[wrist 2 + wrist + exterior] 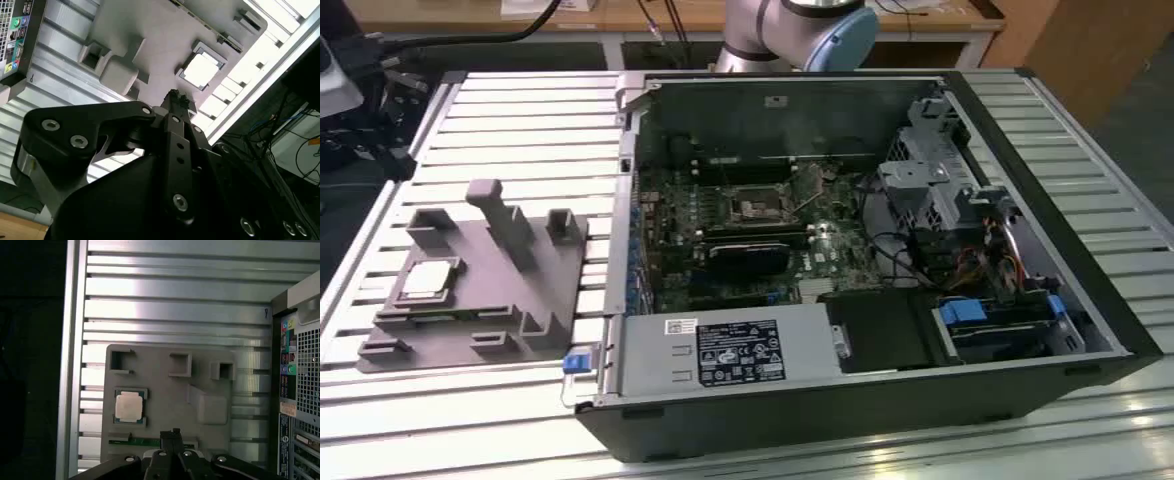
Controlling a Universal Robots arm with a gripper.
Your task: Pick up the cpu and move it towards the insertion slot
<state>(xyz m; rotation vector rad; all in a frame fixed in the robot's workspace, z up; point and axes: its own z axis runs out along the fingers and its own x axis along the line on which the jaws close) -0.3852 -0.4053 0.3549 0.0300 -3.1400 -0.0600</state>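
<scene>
- Cpu (430, 278): small thin square chip with a silvery-white metal face and blue-green rim. It lies flat in a square recess of the grey moulded plastic block with upright posts (470, 312).
- The block sits on the slatted aluminium table (520, 120), at the exterior view's left, just beside the open black computer case (854, 415).
- Insertion slot (758, 207): small square socket with a shiny metal frame and dark centre. I find it on the green board inside the case, well apart from the cpu, with the case wall between them.
- Black gripper (172, 436): in both wrist views its fingertips look pressed together, clenched on nothing.
- In the first wrist view the gripper hangs over the block's edge, near a thin green strip (142, 442) lying in a groove. It is apart from the cpu (130, 406), not touching it.
- In the second wrist view the gripper tip (176, 99) points at the block (150, 30), and the chip (201, 70) lies near it, bright under the light.
- The grey-and-blue arm base (794, 30) stands beyond the case.
</scene>
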